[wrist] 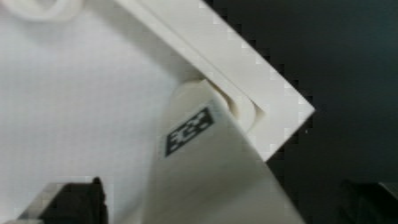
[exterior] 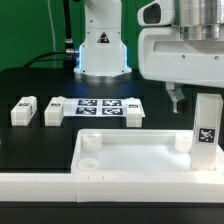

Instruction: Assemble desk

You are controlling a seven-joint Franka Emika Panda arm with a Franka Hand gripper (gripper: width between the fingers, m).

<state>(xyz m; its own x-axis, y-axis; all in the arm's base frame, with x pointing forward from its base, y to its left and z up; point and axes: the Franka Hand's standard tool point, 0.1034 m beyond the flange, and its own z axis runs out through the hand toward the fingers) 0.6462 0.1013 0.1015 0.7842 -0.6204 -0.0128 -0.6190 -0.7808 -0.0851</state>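
- Border rail (exterior: 40, 186): a long white rail lies along the nearest edge of the black worktop (exterior: 30, 145), directly in front of the desk slab.
- Desk slab (exterior: 130, 152): this wide white rimmed panel lies flat behind the rail with its hollow side up. One round corner socket (exterior: 88, 158) stands open at the near corner on the exterior view's left.
- Upright leg (exterior: 205, 125): a short square white leg stands vertical at the slab's corner on the exterior view's right, its black-and-white tag facing the camera. In the wrist view the leg (wrist: 205, 175) rises from inside that corner, close against the slab's rim (wrist: 196, 50). Whether it is fully seated cannot be told.
- Jaws: they are spread wide, one on each side of the upright leg, and grip nothing.
  - In the wrist view both dark fingers (wrist: 71, 200) stand clear of the leg, with a gap on either side.
  - In the exterior view only one finger (exterior: 178, 98) shows, beside the leg's top. The other is hidden.
- Wrist housing (exterior: 180, 50): the white housing hangs above the upright leg.
- First loose leg (exterior: 22, 111) and second loose leg (exterior: 52, 112): both lie on the worktop beyond the slab at the exterior view's left, side by side and not touching.
- Marker board (exterior: 95, 108): it lies flat just beside the second loose leg, towards the exterior view's right.
- Robot base (exterior: 102, 50): the white base stands farthest back, behind the marker board.
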